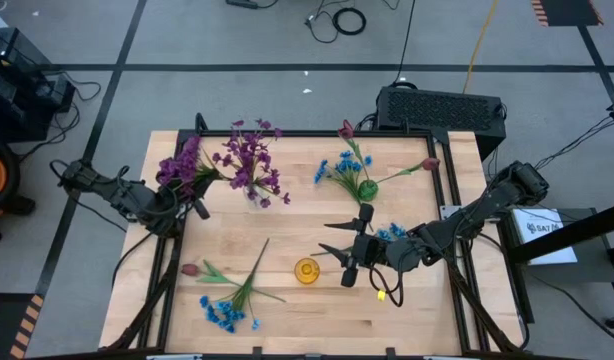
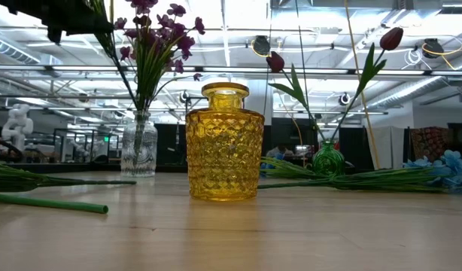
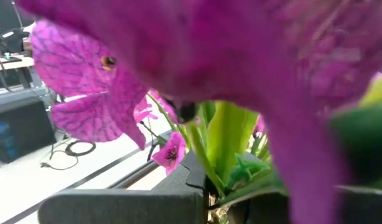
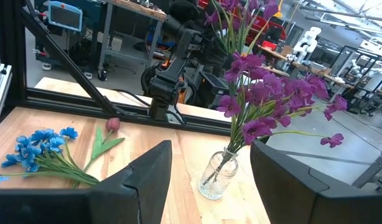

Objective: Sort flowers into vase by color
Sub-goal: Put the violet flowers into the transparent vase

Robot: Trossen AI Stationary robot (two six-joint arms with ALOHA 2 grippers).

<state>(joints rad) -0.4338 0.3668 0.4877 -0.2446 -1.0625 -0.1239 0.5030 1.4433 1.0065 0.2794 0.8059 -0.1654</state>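
Observation:
My left gripper (image 1: 192, 190) is at the table's left edge, shut on a purple flower sprig (image 1: 180, 165), whose blossoms fill the left wrist view (image 3: 197, 50). Just to its right stands a clear vase (image 1: 255, 197) holding purple flowers (image 4: 265, 106). A green vase (image 1: 367, 188) holds red tulips, and blue flowers lie beside it. A yellow vase (image 1: 306, 270) stands empty at the middle (image 2: 224, 143). My right gripper (image 1: 347, 250) hovers open beside the yellow vase, holding nothing (image 4: 209, 180). A red tulip (image 1: 190, 269) and blue flowers (image 1: 222, 312) lie flat near the front left. My left gripper pinches the purple sprig by its green stems (image 3: 209, 177), just below the blossoms, between its two fingers (image 3: 122, 205). The sprig is lifted clear of the table, and its blossoms (image 1: 180, 165) lie back over the gripper toward the wrist.
Another blue flower (image 1: 390, 232) lies beside the right arm. Long green stems (image 2: 43, 202) lie on the table's left part in the low view. A black frame (image 1: 287, 132) rims the table. Bare wood spreads along the near edge.

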